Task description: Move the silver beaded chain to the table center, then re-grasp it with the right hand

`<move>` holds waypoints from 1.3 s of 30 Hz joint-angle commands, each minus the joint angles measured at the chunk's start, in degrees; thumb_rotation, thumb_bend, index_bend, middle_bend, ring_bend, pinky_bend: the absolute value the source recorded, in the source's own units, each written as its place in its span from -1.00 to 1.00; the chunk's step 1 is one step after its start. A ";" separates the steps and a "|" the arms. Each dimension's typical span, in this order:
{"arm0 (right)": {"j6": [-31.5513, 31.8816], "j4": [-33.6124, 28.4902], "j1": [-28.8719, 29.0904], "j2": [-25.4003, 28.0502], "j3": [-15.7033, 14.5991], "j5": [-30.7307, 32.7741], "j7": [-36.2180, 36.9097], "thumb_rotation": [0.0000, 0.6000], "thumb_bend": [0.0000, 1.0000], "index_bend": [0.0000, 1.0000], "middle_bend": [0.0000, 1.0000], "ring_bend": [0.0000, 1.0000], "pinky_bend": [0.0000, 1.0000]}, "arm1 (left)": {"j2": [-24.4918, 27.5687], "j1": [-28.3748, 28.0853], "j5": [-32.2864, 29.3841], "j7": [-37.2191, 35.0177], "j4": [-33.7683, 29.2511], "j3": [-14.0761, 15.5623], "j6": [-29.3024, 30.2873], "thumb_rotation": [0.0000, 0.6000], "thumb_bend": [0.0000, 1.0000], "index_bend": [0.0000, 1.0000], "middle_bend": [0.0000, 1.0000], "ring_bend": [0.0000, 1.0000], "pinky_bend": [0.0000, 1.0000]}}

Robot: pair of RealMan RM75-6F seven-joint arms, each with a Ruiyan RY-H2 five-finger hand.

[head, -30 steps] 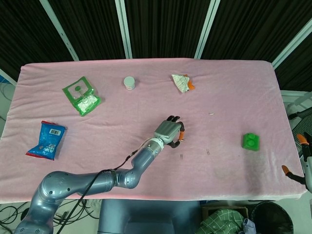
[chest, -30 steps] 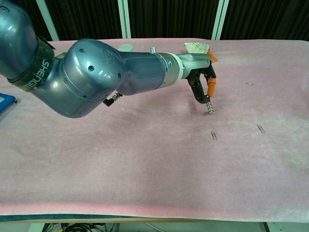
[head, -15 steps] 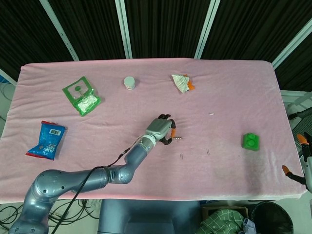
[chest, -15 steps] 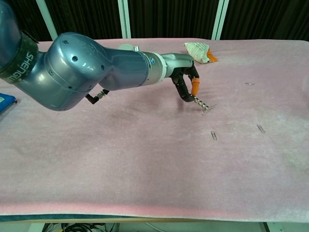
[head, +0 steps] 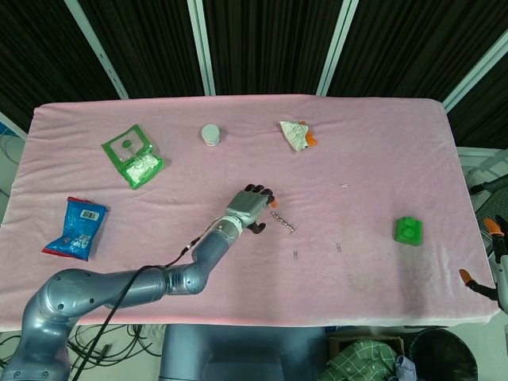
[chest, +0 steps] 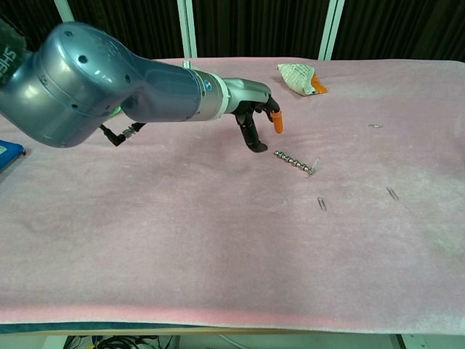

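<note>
On the counter (head: 397,143) we counted one silver beaded chain (head: 283,223), one green brick (head: 408,231), one white round container (head: 210,134), three snack packets, green (head: 132,155), blue (head: 76,228) and white-orange (head: 296,134), and three small metal clips (head: 295,255) (head: 339,247) (head: 344,186). We saw two hands (head: 249,209).

Even, bright overhead light fills both views, leaving the pink surface (head: 381,159) nearly shadowless. Soft highlights gleam on the left arm's metal shell (chest: 87,80). Focus is sharp throughout; the far backdrop stays dark.
</note>
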 commanded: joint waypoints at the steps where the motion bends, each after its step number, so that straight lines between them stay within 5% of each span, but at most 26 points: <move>1: -0.03 -0.01 0.00 0.01 0.00 0.03 -0.06 1.00 -0.73 -1.00 -1.00 -0.84 -0.55 | 3.82 -0.67 -3.03 2.42 -4.93 1.61 2.55 1.00 -0.29 -0.49 -0.82 -1.00 -1.00; 8: -0.25 0.15 0.08 -0.19 -0.04 0.31 -1.04 1.00 -0.73 -1.00 -1.00 -0.84 -0.55 | 12.72 -0.07 -3.62 7.45 -18.29 4.88 14.19 1.00 -0.40 -0.52 -0.81 -1.00 -1.00; 23: -1.83 0.60 0.76 -1.44 -0.13 2.10 -5.46 1.00 -0.75 -1.00 -1.00 -0.84 -0.56 | 33.64 18.09 28.72 -1.47 -37.63 14.71 31.19 1.00 -0.40 -0.52 -0.83 -1.00 -1.00; 31: -2.02 0.72 0.84 -1.64 -0.14 2.23 -5.61 1.00 -0.76 -1.00 -1.00 -0.84 -0.56 | 40.44 33.41 44.85 -12.76 -39.99 21.67 43.39 1.00 -0.40 -0.52 -0.84 -1.00 -1.00; 39: -1.84 0.24 0.97 -1.81 -0.39 1.64 -6.60 1.00 -0.76 -1.00 -1.00 -0.84 -0.56 | 40.10 49.10 54.49 -22.25 -32.59 26.65 55.11 1.00 -0.40 -0.52 -0.84 -1.00 -1.00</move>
